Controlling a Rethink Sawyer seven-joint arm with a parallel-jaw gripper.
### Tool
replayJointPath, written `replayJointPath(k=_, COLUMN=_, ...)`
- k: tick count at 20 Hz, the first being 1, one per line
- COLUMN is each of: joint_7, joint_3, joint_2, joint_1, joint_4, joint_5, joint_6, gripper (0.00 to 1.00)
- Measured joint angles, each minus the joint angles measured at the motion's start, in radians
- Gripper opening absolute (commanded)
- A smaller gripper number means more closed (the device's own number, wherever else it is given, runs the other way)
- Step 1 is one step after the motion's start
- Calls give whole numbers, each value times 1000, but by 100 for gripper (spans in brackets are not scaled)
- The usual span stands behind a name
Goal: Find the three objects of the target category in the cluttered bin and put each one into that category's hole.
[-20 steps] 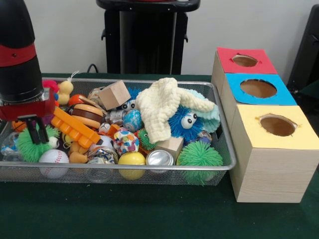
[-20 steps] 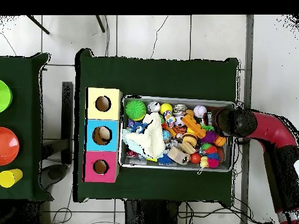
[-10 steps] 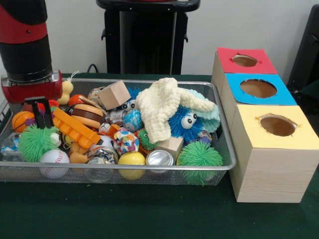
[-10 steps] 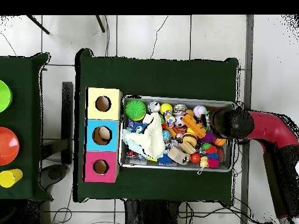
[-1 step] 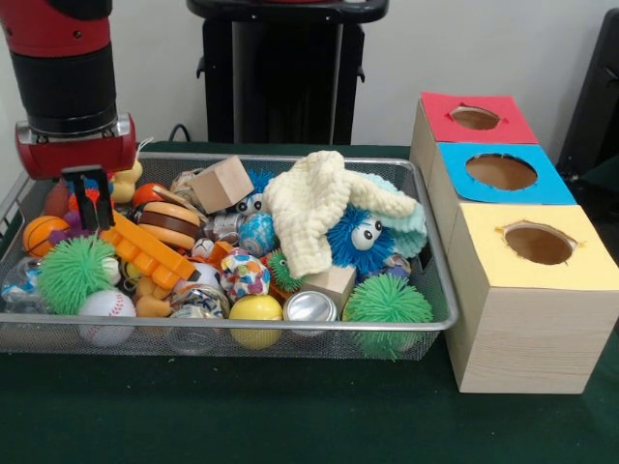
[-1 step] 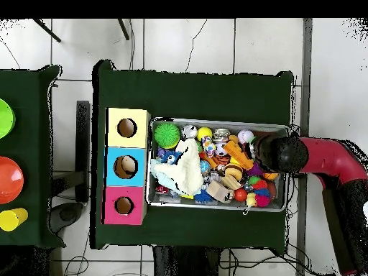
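Note:
A wire mesh bin (image 5: 290, 336) on the green table is full of toys. At its left end lie a green spiky ball (image 5: 73, 274), a baseball (image 5: 104, 314), a small basketball (image 5: 43, 235) and an orange ridged block (image 5: 145, 246). My gripper (image 5: 89, 217) hangs just above this left end, over the orange block's end, and nothing shows in it. In the overhead view the gripper (image 6: 277, 152) covers the bin's right end. A cream cloth (image 5: 314, 208) drapes over a blue furry toy with eyes (image 5: 358, 237).
Beside the bin stand three wooden boxes with holes: yellow (image 5: 538, 244), blue (image 5: 501, 172), red (image 5: 475, 118). A second green spiky ball (image 5: 387, 304), a can (image 5: 310, 307), a yellow ball (image 5: 255, 311) and a wooden block (image 5: 222, 184) also lie in the bin. Coloured dishes (image 6: 8, 178) sit on another table.
My gripper has risen from beside the left green spiky ball and shifted slightly toward the bin's middle. The toys lie as before.

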Motion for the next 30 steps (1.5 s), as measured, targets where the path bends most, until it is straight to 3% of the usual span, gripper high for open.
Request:
replayJointPath(k=21, joint_7=0, joint_3=-12, joint_2=-77, joint_1=0, joint_4=45, joint_5=0, joint_6=0, gripper=0)
replayJointPath(k=30, joint_7=0, joint_3=-12, joint_2=-70, joint_1=1, joint_4=45, joint_5=1, joint_6=0, gripper=0)
